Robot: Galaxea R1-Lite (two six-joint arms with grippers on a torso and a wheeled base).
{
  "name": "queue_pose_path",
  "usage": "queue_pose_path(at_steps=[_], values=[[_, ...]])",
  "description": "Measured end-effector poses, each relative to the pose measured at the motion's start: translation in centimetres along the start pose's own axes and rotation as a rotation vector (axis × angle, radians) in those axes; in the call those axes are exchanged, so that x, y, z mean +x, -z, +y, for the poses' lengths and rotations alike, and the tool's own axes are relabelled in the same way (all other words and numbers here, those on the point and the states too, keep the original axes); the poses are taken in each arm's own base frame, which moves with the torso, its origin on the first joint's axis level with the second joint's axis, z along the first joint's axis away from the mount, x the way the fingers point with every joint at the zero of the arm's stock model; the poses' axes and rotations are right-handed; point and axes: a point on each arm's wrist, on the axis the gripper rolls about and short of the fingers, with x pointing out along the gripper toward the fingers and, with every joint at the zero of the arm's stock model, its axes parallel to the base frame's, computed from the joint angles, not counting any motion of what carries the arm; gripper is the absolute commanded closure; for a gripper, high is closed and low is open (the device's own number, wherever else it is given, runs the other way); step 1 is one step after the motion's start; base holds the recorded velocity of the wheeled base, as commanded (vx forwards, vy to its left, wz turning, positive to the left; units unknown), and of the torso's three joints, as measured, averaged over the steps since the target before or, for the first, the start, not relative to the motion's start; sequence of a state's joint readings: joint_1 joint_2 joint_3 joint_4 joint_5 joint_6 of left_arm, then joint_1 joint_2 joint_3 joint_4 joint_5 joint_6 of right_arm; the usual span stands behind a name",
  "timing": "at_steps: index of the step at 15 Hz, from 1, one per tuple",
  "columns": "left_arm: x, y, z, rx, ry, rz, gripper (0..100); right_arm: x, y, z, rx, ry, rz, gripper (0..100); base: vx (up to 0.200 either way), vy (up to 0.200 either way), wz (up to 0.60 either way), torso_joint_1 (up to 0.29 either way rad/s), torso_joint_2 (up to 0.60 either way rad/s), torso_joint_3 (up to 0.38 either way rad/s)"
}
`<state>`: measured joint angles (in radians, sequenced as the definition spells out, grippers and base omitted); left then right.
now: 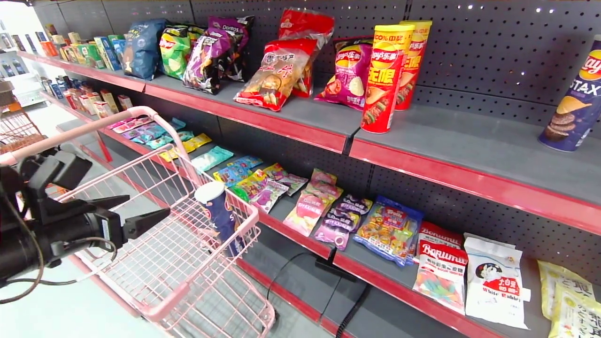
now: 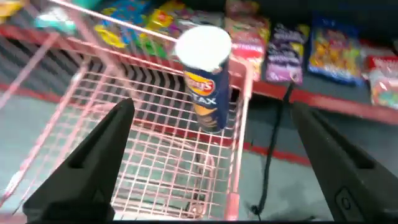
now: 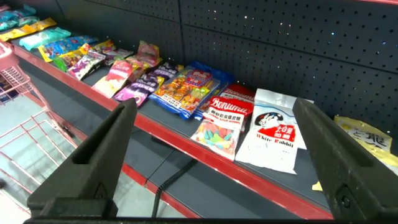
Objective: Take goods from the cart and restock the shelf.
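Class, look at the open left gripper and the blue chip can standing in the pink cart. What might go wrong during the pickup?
The blue chip can stands upright in a corner of the pink cart, so a finger of the open left gripper may strike the wire wall. A tall can nudged off-centre could also topple.

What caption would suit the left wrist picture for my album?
Open left gripper faces a blue chip can standing upright in the pink cart.
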<state>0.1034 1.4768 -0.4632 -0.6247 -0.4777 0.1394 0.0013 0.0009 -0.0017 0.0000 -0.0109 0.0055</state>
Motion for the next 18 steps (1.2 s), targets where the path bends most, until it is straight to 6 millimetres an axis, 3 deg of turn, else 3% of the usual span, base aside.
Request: queue_pose_path(at_steps=[4,11,15,18], values=[[3.7,3.1,3.0,0.063,0.095,0.077,0,0.0,0.0,0.0,-0.004,-0.002,0.001,0,0.000,0.000,0.00,0.000,0.00,0.000],[9.3,4.9,6.2,0.175,0.154,-0.085,0,0.0,0.0,0.0,-0.007,-0.001,0.001,0,0.000,0.000,0.00,0.000,0.00,0.000],[12.1,6.8,6.4,0.166,0.232,-0.079,0,0.0,0.0,0.0,-0.007,-0.001,0.002,0,0.000,0.000,0.00,0.000,0.00,0.000],[14.3,6.8,6.6,0.165,0.252,-0.090,0,0.0,0.0,0.0,-0.008,-0.002,0.002,0,0.000,0.000,0.00,0.000,0.00,0.000]])
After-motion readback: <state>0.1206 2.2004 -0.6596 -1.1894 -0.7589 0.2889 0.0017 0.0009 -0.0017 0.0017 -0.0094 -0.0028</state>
